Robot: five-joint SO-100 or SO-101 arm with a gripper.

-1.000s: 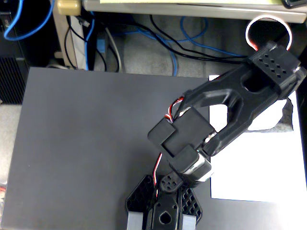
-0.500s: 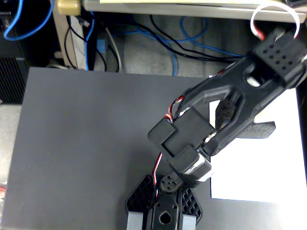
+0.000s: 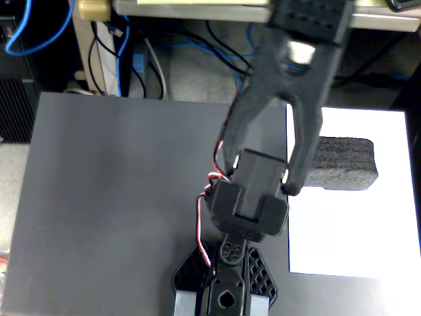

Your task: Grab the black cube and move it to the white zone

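On the plain white rectangular paper sheet [image 3: 355,224] at the right of the fixed view lies the rough black oblong foam block [image 3: 345,163], near the sheet's left edge. The smooth black plastic forked link of the arm is joined to a motor, its right prong [image 3: 292,187] just beside the block. A dark grey mat [image 3: 125,210] covers the table.
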